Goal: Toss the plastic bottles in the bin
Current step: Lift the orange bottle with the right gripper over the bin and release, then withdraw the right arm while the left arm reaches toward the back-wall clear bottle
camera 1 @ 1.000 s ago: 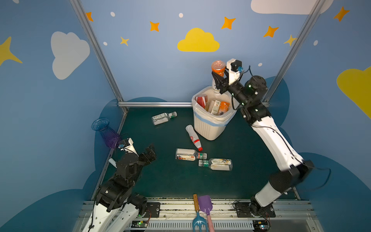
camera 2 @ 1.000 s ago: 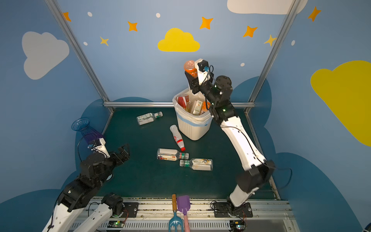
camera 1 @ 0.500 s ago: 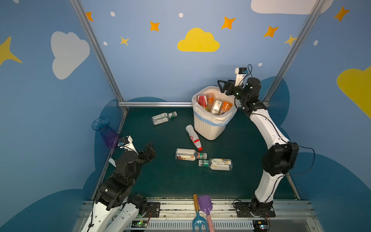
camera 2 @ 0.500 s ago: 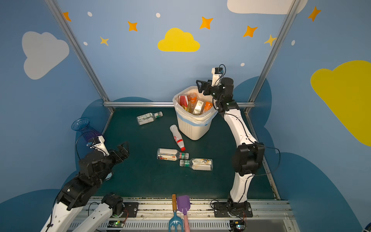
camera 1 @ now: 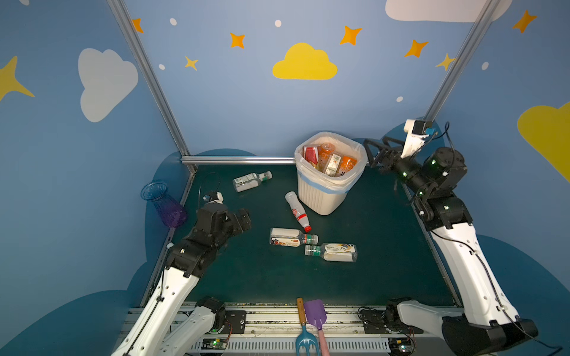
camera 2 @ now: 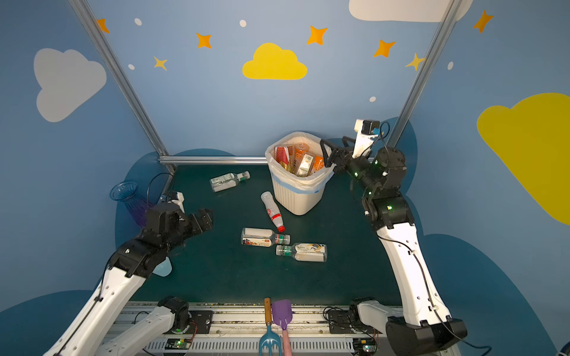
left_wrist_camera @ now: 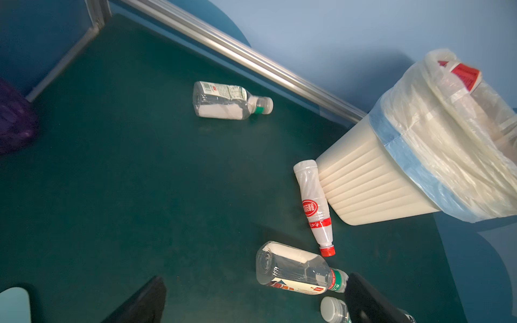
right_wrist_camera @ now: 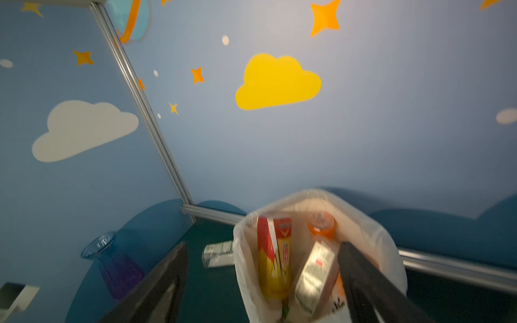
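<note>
Pulling the right gripper (camera 1: 370, 153) back and down to just beside the rim of the bin (camera 1: 320, 197), showing wide, empty jaws, after clamping the orange-capped bottle (camera 1: 326, 150) high above the opening a second ago. Finding that bottle now standing inside the bin, packed among red, white and orange neighbours, and so counting one more delivery as done. Holding the left gripper (camera 1: 242, 220) low over the green mat (camera 1: 277, 283) near the purple vase (camera 1: 168, 206), spread fully, gripping nothing, having moved forward and a little to the right since a second ago. Still leaving four plastic bottles out on the mat: the green-capped bottle (camera 1: 251, 182) lying alone toward the back rail, the red-capped white bottle (camera 1: 297, 211) lying close against the bin's foot, the orange-labelled bottle (camera 1: 290, 239) and the front bottle (camera 1: 334, 252) lying just beside each other mid-mat. Judging the task well along but unfinished, with either arm free for the next pick. Judging the bin crowded near its rim, so risking a bottle tipping back out.
</note>
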Controlling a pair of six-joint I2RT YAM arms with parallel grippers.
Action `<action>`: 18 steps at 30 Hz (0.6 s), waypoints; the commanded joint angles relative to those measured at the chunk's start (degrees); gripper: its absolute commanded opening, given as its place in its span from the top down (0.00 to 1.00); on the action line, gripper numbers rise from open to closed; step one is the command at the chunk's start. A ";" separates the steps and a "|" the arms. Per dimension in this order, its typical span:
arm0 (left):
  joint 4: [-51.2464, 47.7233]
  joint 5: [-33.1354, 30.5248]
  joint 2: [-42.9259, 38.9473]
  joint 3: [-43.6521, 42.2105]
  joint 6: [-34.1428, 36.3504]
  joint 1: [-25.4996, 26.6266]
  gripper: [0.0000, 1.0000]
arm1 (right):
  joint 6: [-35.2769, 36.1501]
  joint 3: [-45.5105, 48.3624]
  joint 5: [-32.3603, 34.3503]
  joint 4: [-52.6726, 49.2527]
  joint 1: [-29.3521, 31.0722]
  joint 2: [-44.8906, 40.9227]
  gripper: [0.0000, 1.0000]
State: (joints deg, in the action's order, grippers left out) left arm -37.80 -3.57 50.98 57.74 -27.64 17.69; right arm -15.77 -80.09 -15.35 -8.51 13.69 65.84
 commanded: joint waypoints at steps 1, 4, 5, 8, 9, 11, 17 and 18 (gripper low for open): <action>0.78 7.42 4.74 2.59 1.95 -2.15 0.00 | 0.89 8.22 1.64 -11.14 1.55 -4.40 0.19; 0.64 7.68 10.40 5.95 4.21 -3.07 0.00 | 0.81 16.74 1.16 -14.53 4.64 -8.79 0.21; 0.02 7.70 12.60 7.44 5.01 -3.40 0.00 | 0.76 19.41 1.80 -15.71 6.07 -10.03 0.21; -1.21 8.05 18.71 11.53 7.44 -4.19 0.00 | -1.34 26.80 4.05 -17.72 9.96 -13.62 0.21; -1.39 8.60 20.64 12.92 8.41 -4.41 0.00 | -2.54 29.22 4.19 -17.60 11.07 -15.04 0.21; -1.31 8.85 23.92 15.34 10.34 -4.72 0.00 | -4.51 33.11 4.18 -17.39 12.93 -17.44 0.22; 2.49 6.41 35.50 24.87 19.60 -7.32 0.00 | -6.79 37.49 6.20 -19.58 16.67 -21.82 0.22; 3.26 5.29 38.15 27.18 21.25 -7.96 0.00 | -6.93 37.64 6.05 -19.66 16.89 -22.27 0.22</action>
State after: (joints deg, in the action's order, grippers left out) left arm -37.17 3.95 84.66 80.53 -13.32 11.33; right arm -20.91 -42.78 -10.79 -27.73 29.78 45.21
